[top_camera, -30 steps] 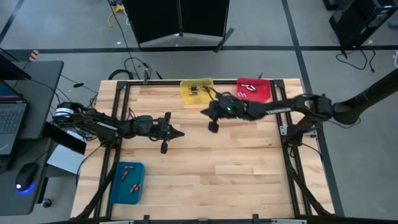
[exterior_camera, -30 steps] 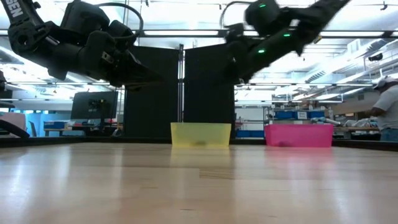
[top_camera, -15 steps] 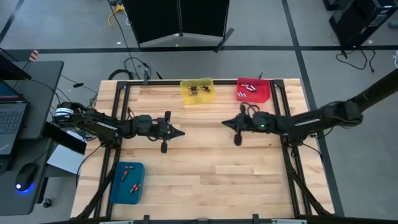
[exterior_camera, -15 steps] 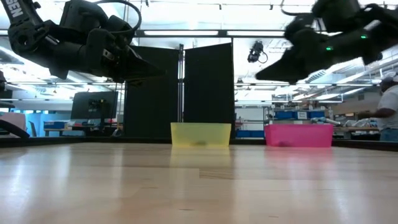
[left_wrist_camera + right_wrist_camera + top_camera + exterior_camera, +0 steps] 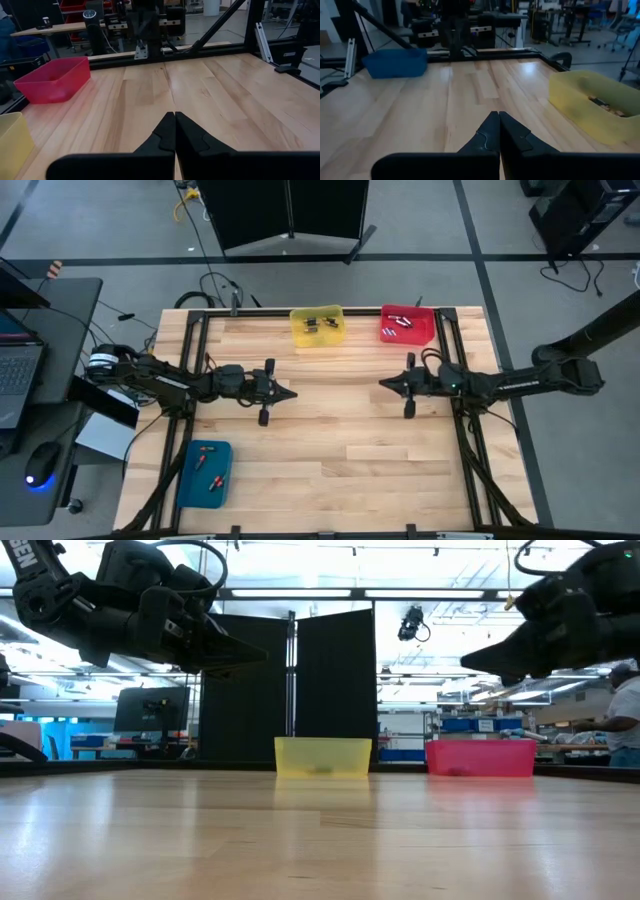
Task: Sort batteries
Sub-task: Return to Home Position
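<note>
Above table (image 5: 330, 442), L gripper (image 5: 290, 394) & R gripper (image 5: 384, 384) closed, level, pointing inward.

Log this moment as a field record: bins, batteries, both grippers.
yellow bin: table's top edge in the high view, middle; batteries inside
red bin: same edge, right of yellow bin; batteries inside
blue bin: bottom-left corner; batteries inside
table: no loose batteries seen
left gripper: shut, empty, above table's left half
right gripper: shut, empty, above right half, facing left gripper
</note>
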